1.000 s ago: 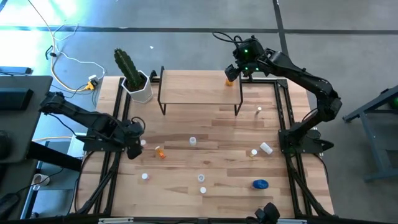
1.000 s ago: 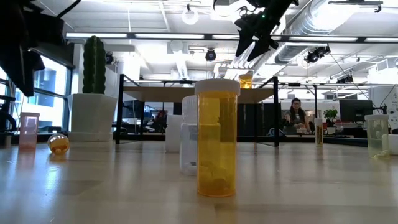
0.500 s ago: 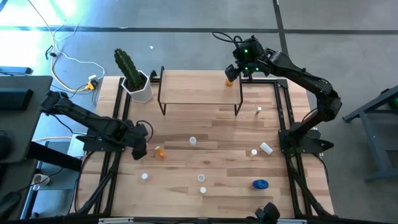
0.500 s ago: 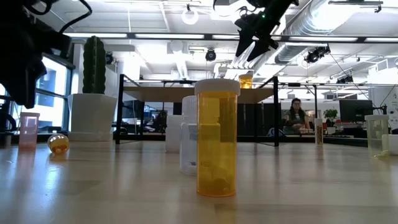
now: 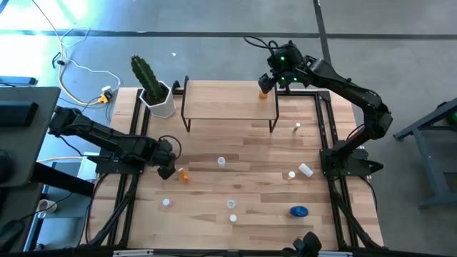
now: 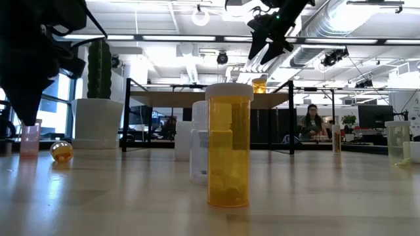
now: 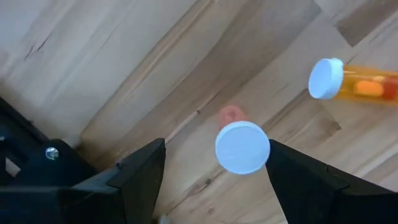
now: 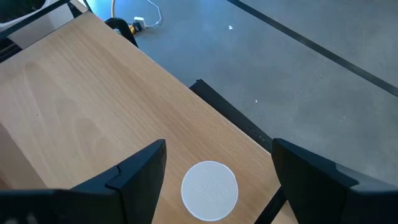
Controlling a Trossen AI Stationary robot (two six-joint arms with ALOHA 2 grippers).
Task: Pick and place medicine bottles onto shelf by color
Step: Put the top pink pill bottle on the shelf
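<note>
On the wood-plank worktop [image 5: 250,150]: small medicine bottles scattered, one set on the low light-wood shelf on thin black legs [image 5: 228,100].
Left gripper [image 5: 167,165], jaws open, poised directly over an upright pink bottle with a white cap [image 7: 242,147]; just beside it an orange bottle with a white cap [image 5: 185,174] lies on its side. Right gripper [image 5: 275,80], jaws open, above an upright orange white-capped bottle [image 5: 263,91] standing at the shelf's far right corner. Elsewhere on the worktop: several white-capped bottles near the middle and front, a squat blue bottle [image 5: 298,210] at front right. A green cactus in a white pot [image 5: 152,90] stands beside the shelf's left end.
</note>
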